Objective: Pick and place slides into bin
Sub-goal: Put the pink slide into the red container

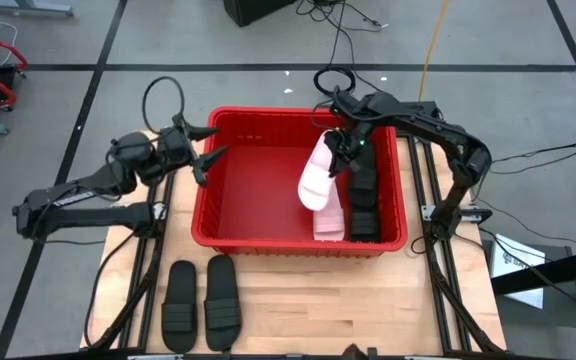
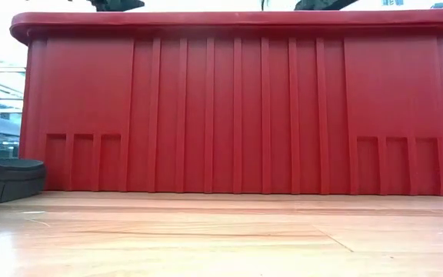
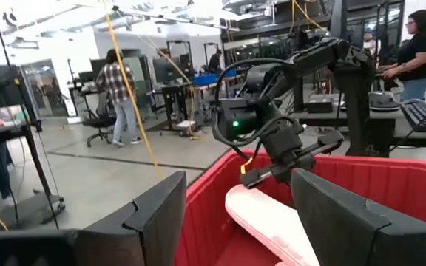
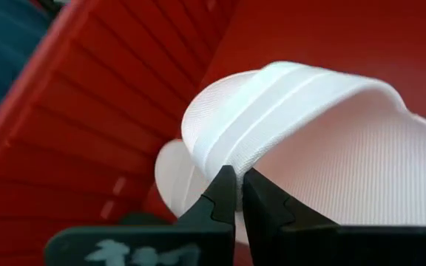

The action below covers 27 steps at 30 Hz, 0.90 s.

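We judge the thin pinch risky: our right gripper point(image 4: 234, 193), clamped on the ribbed strap of a pale pink slide sandal point(image 1: 318, 178) held over the large red plastic crate point(image 1: 230, 232), could let it slip early. Inside, along the crate's right wall, lie another pale slide point(image 1: 329, 221) and black ones point(image 1: 362, 205). Two black slides point(image 1: 200, 303) wait near the bench's front edge. Our left gripper point(image 1: 206, 150) hovers partly open at the crate's left rim.
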Tool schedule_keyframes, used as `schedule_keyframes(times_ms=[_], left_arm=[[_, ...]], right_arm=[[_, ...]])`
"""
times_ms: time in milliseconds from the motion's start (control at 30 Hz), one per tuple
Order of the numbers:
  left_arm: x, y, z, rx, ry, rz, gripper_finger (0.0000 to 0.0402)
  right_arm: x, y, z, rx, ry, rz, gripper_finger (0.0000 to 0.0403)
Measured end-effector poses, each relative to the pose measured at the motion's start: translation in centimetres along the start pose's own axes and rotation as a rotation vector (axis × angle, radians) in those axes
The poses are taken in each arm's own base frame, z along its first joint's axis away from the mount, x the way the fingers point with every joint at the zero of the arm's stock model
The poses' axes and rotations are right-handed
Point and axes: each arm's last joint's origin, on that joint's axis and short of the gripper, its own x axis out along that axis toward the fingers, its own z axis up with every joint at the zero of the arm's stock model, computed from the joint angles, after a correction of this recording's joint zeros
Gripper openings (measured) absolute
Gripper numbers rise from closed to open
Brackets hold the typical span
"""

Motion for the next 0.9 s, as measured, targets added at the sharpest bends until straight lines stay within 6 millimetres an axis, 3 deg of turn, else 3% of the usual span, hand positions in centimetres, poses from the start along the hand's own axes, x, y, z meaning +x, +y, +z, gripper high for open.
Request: schedule_keyframes(times_ms=[400,633,900], left_arm=[[1.4,1.4,-0.4,-0.007,-0.033,-0.107,0.025],[1.4,1.4,-0.4,-0.004,-0.034,-0.107,0.025],[1.4,1.4,-0.4,-0.018,-0.03,-0.108,0.025]], right_arm=[[-0.4,-2.6,-3.1,-0.005,0.044,0.063,0.0],[0.8,-4.8,-4.6,0.034,0.059,0.097,0.0],[1.7,-5.8,-5.1,0.015,0.066,0.116,0.0]])
